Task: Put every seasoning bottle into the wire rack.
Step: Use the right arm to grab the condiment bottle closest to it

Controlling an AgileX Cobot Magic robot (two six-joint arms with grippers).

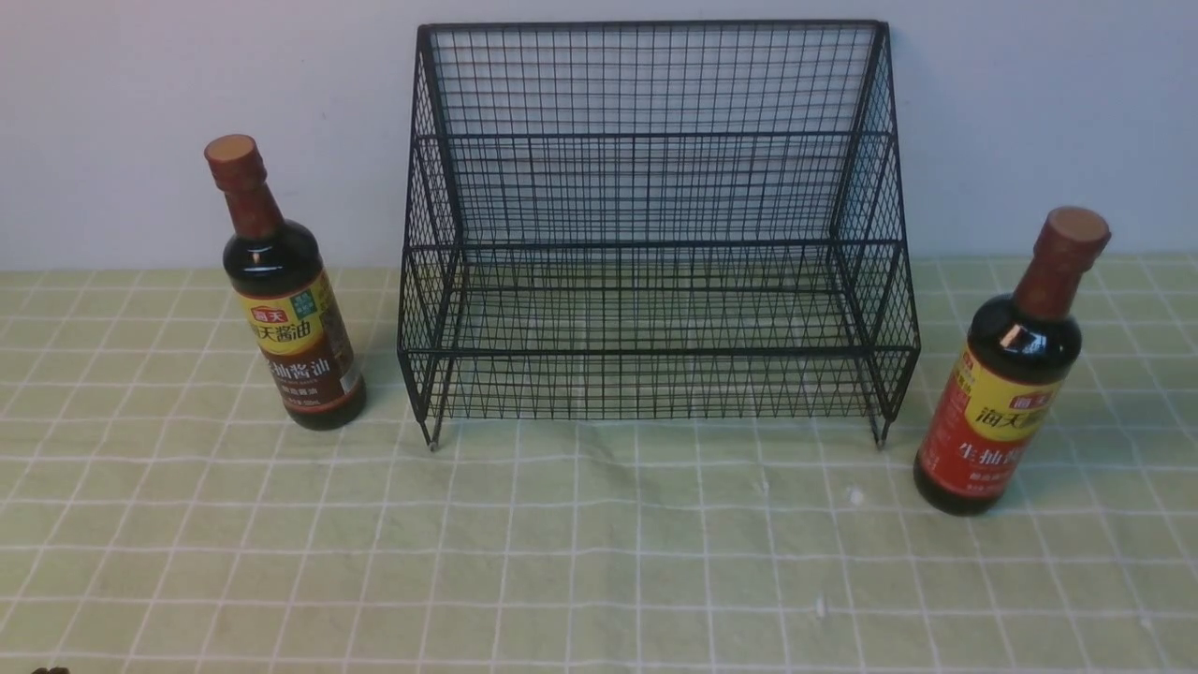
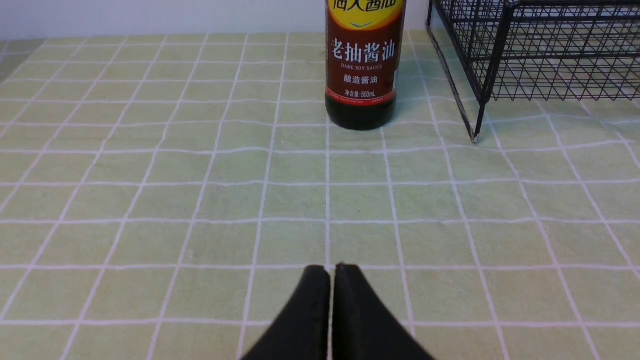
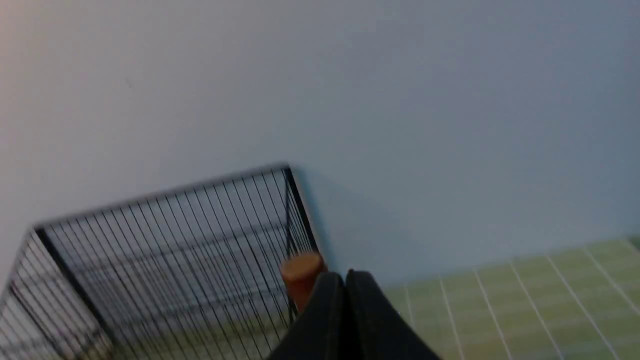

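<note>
So far nothing of the job is done, as I read it: the rack (image 1: 655, 234) stands against the wall (image 1: 140, 94) at the back of the tabletop (image 1: 599, 580), and neither of its 2 tiers holds a bottle. The brown bottle (image 1: 290, 318) stands upright on the tabletop to the rack's left, near it but apart. The red bottle (image 1: 1006, 393) stands upright to the rack's right, a little nearer to me and also apart from the rack. In the left wrist view the left tool (image 2: 331, 272) has its 2 fingers pressed together with nothing between them. It sits low over the tabletop and points at the brown bottle, which is well ahead of it, with the rack off to one side. The right wrist view is blurred. The right tool (image 3: 345, 280) is likewise pressed together and holds nothing, aimed high toward the wall. A cap (image 3: 301, 275) shows just past its tips, with the rack's corner beyond; I take it for the red bottle's. So 0 of 2 bottles are in. For each one a tool has to spread, take the bottle, lift it over the rack's front edge and set it on a tier.
</note>
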